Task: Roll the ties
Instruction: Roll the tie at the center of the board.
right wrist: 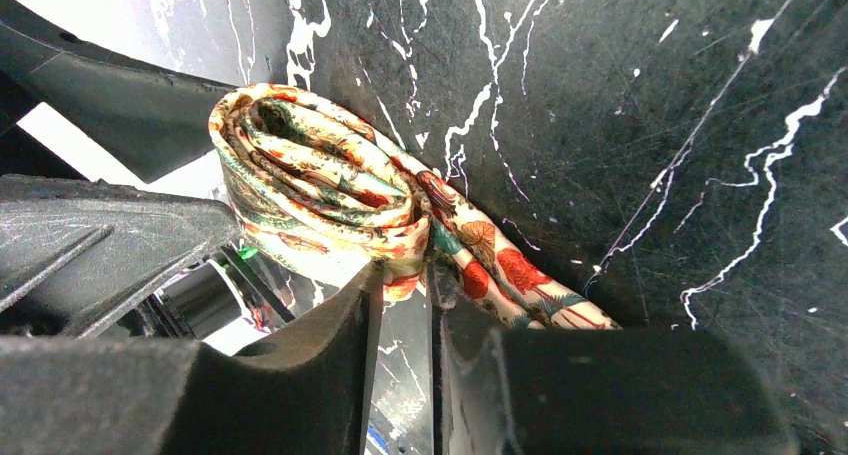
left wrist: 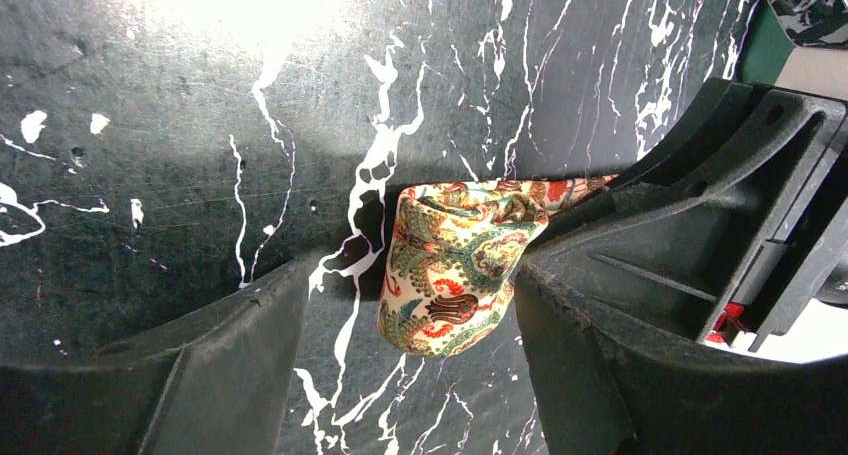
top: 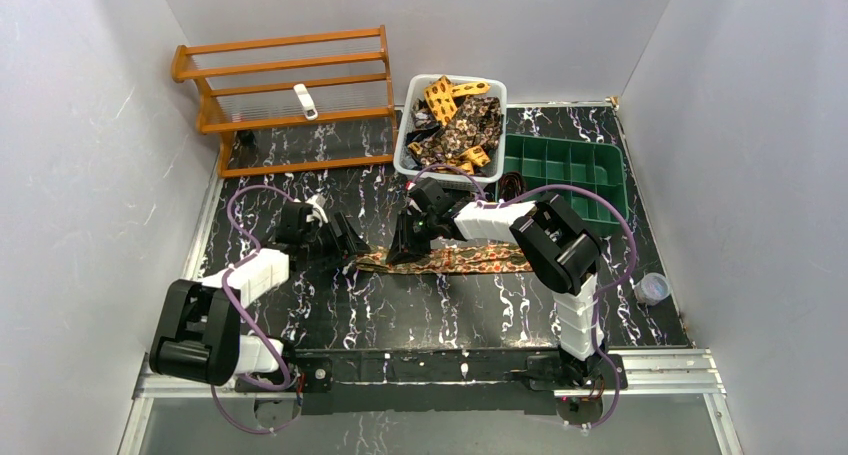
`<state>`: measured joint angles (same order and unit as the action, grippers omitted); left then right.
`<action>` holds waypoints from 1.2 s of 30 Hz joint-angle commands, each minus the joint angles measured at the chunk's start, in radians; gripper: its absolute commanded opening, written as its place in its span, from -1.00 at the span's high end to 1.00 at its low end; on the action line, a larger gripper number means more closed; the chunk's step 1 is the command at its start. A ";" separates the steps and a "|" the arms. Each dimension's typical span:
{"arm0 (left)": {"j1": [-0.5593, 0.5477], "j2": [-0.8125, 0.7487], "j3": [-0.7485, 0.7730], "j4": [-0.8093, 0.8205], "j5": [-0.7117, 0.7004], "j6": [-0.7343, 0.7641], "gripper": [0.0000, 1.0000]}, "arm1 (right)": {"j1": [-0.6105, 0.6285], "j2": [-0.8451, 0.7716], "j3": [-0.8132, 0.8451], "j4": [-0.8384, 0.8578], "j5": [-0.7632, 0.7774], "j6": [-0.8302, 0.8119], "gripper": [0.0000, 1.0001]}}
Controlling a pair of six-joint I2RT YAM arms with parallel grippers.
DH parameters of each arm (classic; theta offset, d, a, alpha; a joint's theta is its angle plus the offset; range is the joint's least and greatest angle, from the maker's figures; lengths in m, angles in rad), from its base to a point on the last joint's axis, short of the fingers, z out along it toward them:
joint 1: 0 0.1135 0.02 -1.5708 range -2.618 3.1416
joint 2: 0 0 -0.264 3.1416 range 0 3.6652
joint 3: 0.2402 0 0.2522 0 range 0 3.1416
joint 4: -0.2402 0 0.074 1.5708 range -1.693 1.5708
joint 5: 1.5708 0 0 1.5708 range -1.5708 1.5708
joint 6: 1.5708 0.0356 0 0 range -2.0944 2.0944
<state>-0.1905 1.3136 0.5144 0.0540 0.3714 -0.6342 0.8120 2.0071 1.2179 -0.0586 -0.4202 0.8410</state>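
A tie [top: 470,259] in a red-orange and olive print lies flat across the middle of the table. Its left end is folded into a loose partial coil [right wrist: 310,175]. My right gripper [top: 402,251] is at that end, and its jaws are shut on a fold of the fabric [right wrist: 405,270]. My left gripper [top: 354,247] is open just left of it. The rounded tie end [left wrist: 450,275] sits between the left gripper's fingers, close to the right finger [left wrist: 600,345] and apart from the left one [left wrist: 230,355]. More ties [top: 455,120] are heaped in the basket.
A white basket [top: 402,160] stands at the back centre. A green compartment tray [top: 570,170] is to its right and a wooden rack [top: 290,100] at the back left. A small cup [top: 650,288] sits near the table's right edge. White walls enclose three sides.
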 commanded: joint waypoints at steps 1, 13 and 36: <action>0.006 -0.018 -0.038 0.017 0.036 0.010 -0.44 | 0.002 0.000 0.035 -0.038 0.017 -0.016 0.41; 0.007 0.078 -0.074 0.186 0.182 -0.021 -0.22 | -0.002 0.027 0.035 -0.058 0.012 -0.014 0.43; -0.001 0.038 0.021 0.073 0.101 0.058 0.45 | -0.013 -0.076 0.082 -0.085 0.006 -0.033 0.20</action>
<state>-0.1864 1.4086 0.4870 0.2199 0.5270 -0.6270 0.8051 2.0159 1.2572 -0.1150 -0.4484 0.8337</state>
